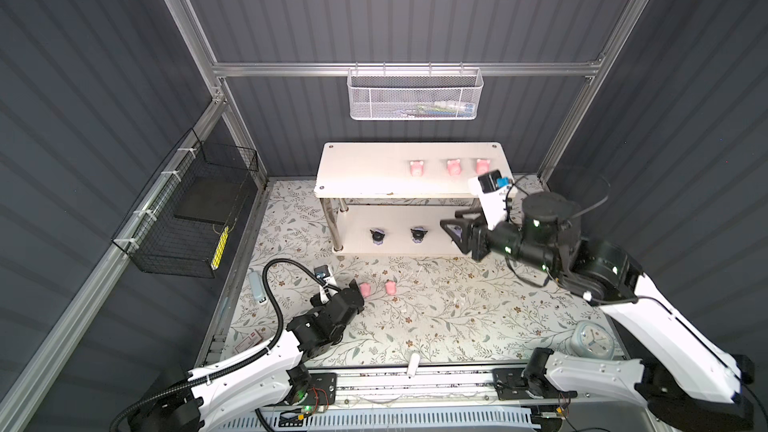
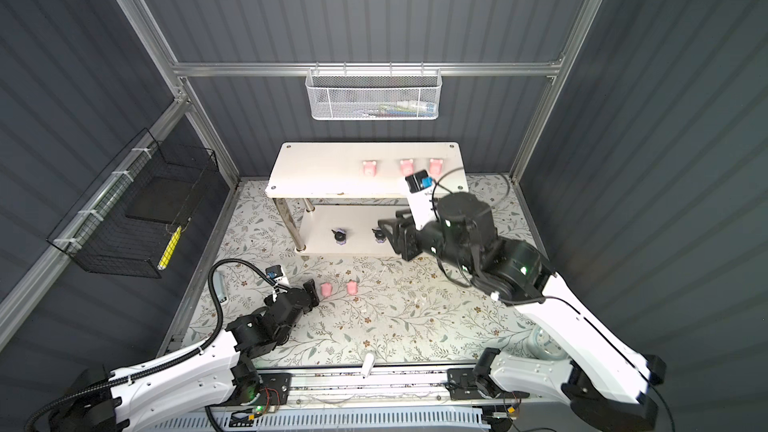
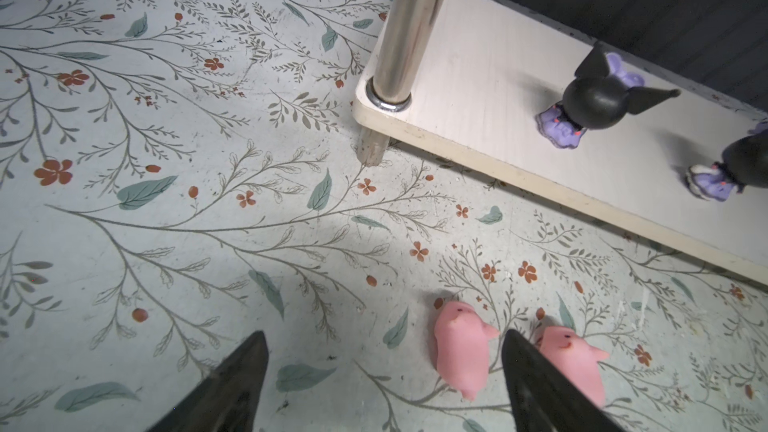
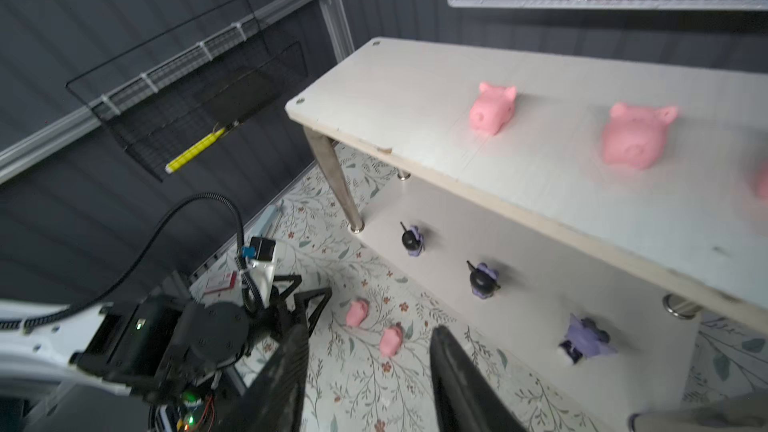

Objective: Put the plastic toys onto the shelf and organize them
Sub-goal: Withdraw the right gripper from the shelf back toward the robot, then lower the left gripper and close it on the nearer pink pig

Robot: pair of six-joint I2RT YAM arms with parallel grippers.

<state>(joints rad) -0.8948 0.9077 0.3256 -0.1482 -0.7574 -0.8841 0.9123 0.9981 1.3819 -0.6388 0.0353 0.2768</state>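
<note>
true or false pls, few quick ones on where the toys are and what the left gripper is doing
1. Three pink pigs sit on the top board of the shelf. True.
2. Every pink pig is on the shelf. False: two pigs lie on the table beside the left gripper.
3. The left gripper's jaws are shut on a pig. False: they stand open, gripping nothing.
4. The purple toys are on the lower board. True.
</note>
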